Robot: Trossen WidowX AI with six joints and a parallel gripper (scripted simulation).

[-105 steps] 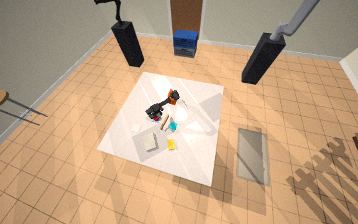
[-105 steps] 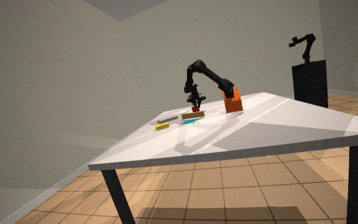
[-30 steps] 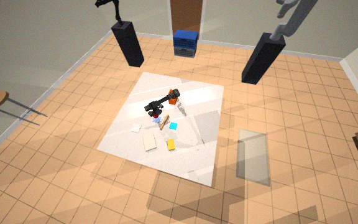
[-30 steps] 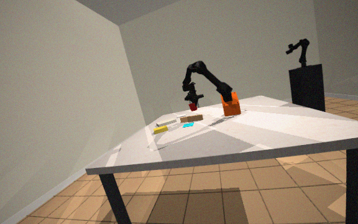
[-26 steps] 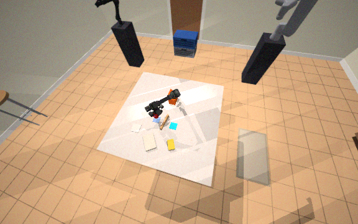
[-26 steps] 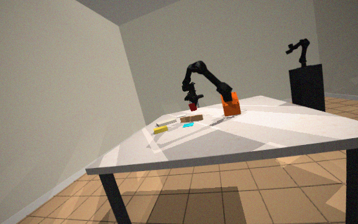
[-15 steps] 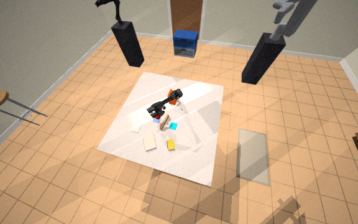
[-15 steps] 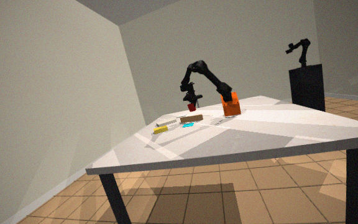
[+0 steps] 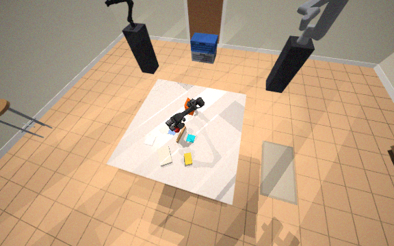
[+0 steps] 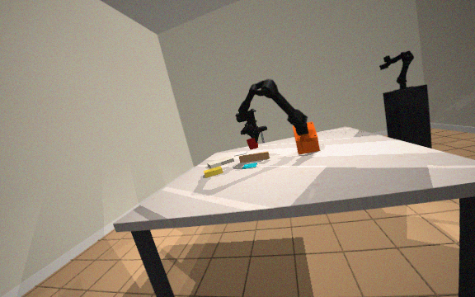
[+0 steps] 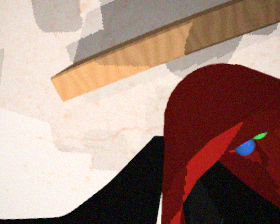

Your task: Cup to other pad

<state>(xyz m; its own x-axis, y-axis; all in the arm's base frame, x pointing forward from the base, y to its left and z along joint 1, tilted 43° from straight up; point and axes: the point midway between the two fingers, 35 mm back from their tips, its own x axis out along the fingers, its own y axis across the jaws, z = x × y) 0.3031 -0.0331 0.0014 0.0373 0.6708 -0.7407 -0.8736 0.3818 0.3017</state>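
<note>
1. Cup first: your dark red round cup is hanging clear above the white table top, pinched at its rim by the black parallel-jaw gripper.
2. You are seeing a blue marble and a green marble lying inside it in the wrist view.
3. You are carrying it just beside the long tan wooden block, which is lying flat below.
4. A cyan flat pad is sitting near that block, with a yellow rectangular block farther off.
</note>
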